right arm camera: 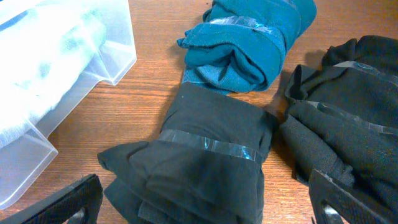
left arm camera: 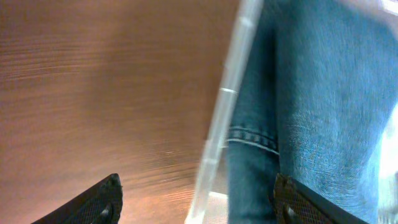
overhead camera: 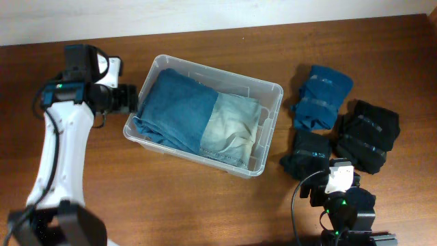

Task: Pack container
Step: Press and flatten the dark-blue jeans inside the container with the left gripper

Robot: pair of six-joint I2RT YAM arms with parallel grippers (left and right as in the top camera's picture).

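Observation:
The clear container (overhead camera: 225,70) stands mid-table and holds folded blue jeans (overhead camera: 177,106) and a pale denim piece (overhead camera: 232,126). My left gripper (overhead camera: 134,99) is open at the container's left end. In the left wrist view its fingers (left arm camera: 196,186) straddle the rim (left arm camera: 224,124), one outside over the table, one inside by the jeans (left arm camera: 323,93). My right gripper (overhead camera: 328,176) is open at the front right. In the right wrist view its fingers (right arm camera: 204,180) are on either side of a dark taped clothing bundle (right arm camera: 205,149), not closed on it.
A teal taped bundle (overhead camera: 322,96) lies right of the container, also in the right wrist view (right arm camera: 249,43). A black bundle (overhead camera: 369,133) lies at the far right, and shows in the right wrist view (right arm camera: 354,124). The container's corner (right arm camera: 93,50) is left of the dark bundle (overhead camera: 307,154).

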